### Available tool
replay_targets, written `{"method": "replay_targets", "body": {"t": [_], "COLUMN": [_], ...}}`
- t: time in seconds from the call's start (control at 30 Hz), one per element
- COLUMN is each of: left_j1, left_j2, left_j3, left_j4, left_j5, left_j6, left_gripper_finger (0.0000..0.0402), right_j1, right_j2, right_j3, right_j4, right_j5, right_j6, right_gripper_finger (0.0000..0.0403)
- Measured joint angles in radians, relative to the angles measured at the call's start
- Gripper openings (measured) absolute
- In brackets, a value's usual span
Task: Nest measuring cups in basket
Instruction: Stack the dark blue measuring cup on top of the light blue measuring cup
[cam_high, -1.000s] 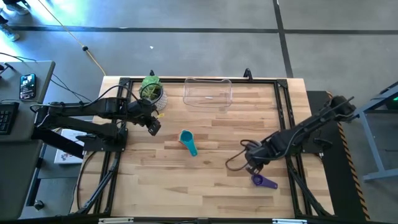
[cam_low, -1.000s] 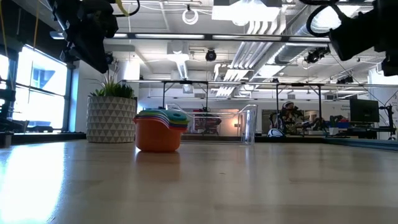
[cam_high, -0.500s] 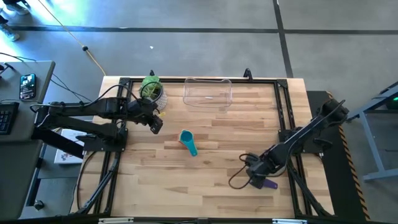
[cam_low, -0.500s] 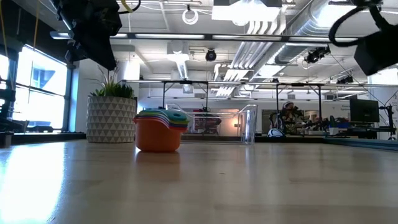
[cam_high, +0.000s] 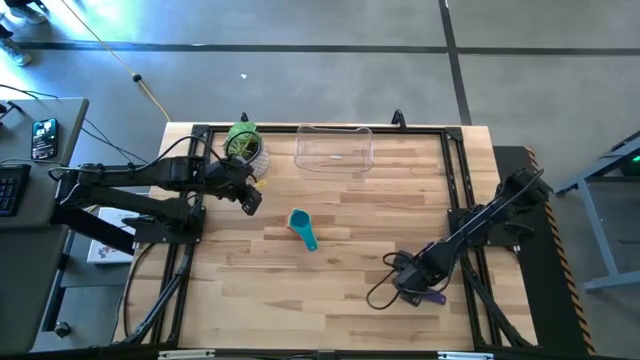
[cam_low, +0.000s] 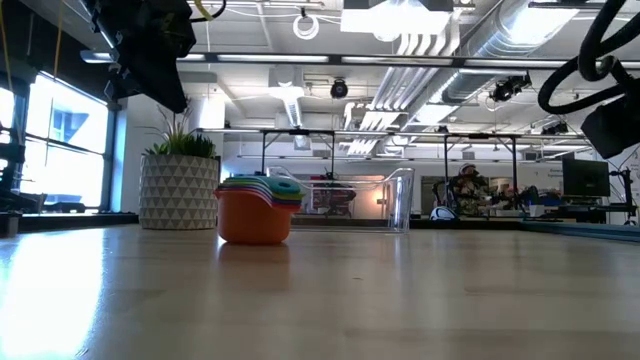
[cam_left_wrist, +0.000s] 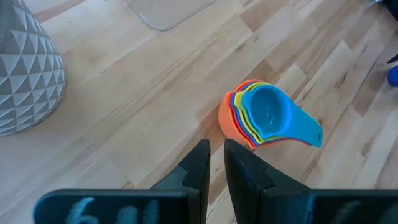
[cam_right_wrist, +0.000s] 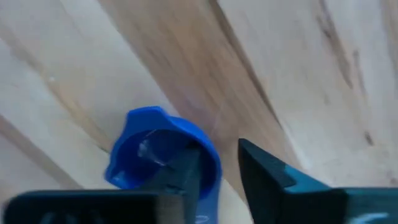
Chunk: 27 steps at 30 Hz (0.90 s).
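Note:
A nested stack of measuring cups (cam_high: 300, 226), orange at the bottom and light blue on top, rests on its base mid-table (cam_low: 257, 210) (cam_left_wrist: 261, 115). A lone purple cup (cam_high: 435, 297) lies near the table's near right corner. The clear basket (cam_high: 334, 148) (cam_low: 395, 200) sits at the far edge. My right gripper (cam_high: 412, 287) (cam_right_wrist: 219, 148) is low over the purple cup (cam_right_wrist: 155, 146) and open, with one finger over its bowl and the other outside the rim. My left gripper (cam_high: 249, 203) (cam_left_wrist: 213, 152) hovers shut beside the plant pot, left of the stack. My right gripper comes at the purple cup from above, its fingers standing on either side of the bowl's wall (cam_right_wrist: 211, 155). Bare wood shows between the wall and the outer finger (cam_right_wrist: 261, 168). I cannot tell whether the inner finger touches the cup.
A whitish pot with a green plant (cam_high: 243, 146) (cam_low: 180, 190) (cam_left_wrist: 25, 68) stands at the far left, beside the basket. A dark cable (cam_high: 378, 290) loops in the air by my right gripper. Bare wood lies between the stack and the purple cup.
My right gripper has moved toward the table's near edge and down, onto the purple cup, which it now mostly covers in the high view. The cup and the stack have stayed in place.

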<state>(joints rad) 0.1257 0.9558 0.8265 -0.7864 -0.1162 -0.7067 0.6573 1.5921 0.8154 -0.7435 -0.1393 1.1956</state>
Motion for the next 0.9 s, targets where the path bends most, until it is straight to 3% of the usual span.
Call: {"method": "replay_targets", "body": {"t": [0.17, 0.57, 0.9], "left_j1": [0.0, -0.051, -0.07], "left_j2": [0.011, 0.098, 0.159], "left_j3": [0.0, 0.0, 0.0], "left_j4": [-0.001, 0.001, -0.002], "left_j5": [0.004, 0.059, 0.06], "left_j6": [0.001, 0.1, 0.199], "left_gripper_finger": [0.0037, 0.0037, 0.0037], "right_j1": [-0.018, -0.164, -0.334], "right_j2": [0.0, -0.01, -0.008], "right_j3": [0.0, 0.052, 0.279], "right_j4": [0.039, 0.089, 0.078], "right_j5": [-0.031, -0.088, 0.069], "right_j6": [0.029, 0.174, 0.244], "right_gripper_finger": [0.0011, 0.0003, 0.0001]}}
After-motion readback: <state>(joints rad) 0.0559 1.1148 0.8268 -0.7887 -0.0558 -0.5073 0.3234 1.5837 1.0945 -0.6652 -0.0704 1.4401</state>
